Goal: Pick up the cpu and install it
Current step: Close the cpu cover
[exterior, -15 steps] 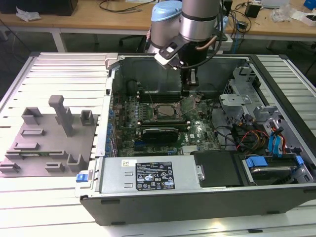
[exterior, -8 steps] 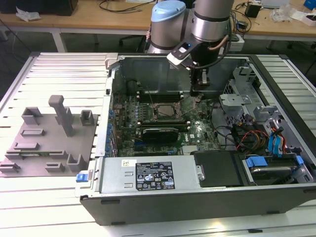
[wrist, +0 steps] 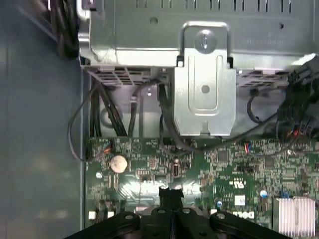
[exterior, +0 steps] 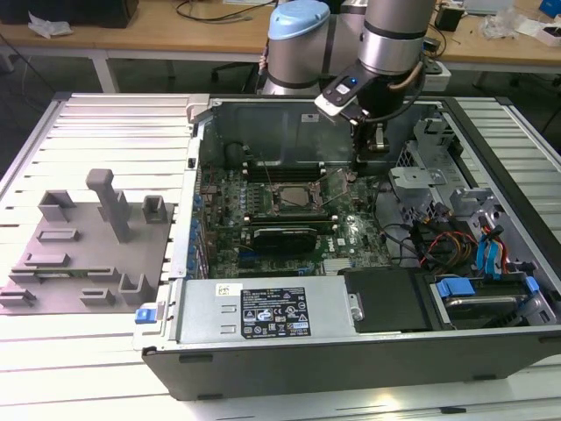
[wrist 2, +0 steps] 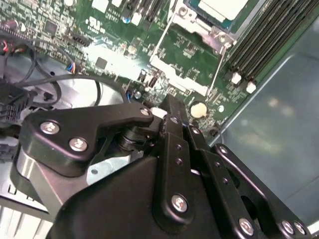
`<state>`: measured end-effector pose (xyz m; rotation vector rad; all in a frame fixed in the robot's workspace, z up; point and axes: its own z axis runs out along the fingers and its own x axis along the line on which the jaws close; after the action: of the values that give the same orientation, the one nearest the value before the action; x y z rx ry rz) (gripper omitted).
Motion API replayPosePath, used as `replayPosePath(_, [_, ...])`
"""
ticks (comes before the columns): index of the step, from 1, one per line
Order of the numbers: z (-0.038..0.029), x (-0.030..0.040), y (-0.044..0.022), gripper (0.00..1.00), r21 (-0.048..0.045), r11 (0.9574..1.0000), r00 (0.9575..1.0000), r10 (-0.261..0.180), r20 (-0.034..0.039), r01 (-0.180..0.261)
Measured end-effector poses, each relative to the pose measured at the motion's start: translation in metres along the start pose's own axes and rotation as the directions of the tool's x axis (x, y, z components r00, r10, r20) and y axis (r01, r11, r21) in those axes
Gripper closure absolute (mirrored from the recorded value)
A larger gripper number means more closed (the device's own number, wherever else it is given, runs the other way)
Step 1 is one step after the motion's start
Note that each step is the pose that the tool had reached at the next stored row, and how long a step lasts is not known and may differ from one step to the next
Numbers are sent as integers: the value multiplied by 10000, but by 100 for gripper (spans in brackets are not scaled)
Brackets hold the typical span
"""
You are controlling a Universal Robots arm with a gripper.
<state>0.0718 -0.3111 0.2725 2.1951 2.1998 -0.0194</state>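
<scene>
The cpu (exterior: 289, 198) lies flat inside the dark socket frame (exterior: 266, 198) on the green motherboard (exterior: 355, 235), its pale metal top facing up. In the second wrist view the cpu (wrist 2: 222, 7) sits within the metal frame (wrist 2: 192, 22). The socket's load plate (exterior: 337, 186) stands tilted open beside it. My gripper (exterior: 374, 147) hangs above the board toward the exterior view's right of the socket, apart from the cpu. In the first wrist view its black fingertips (wrist: 167, 195) meet with nothing between them, so the gripper (wrist: 171, 195) is shut.
The open computer case (exterior: 263, 324) holds a power supply, a metal drive bracket (wrist: 205, 89), cable bundles (exterior: 438, 246) and memory slots (wrist 2: 259, 45). A grey fixture tray (exterior: 83, 254) with upright holders stands on the slatted table at the exterior view's left.
</scene>
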Motion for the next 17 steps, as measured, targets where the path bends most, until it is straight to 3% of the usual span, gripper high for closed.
replayPosePath(5, [34,0,44,89,56,10000,10000,-3,0,3])
replayPosePath(9, [116,3,62,89,141,9999,10000,-6,-1,6])
replayPosePath(14, [228,7,71,89,319,9995,10000,-12,0,12])
replayPosePath(17, [261,8,74,89,343,9994,10000,-12,-1,12])
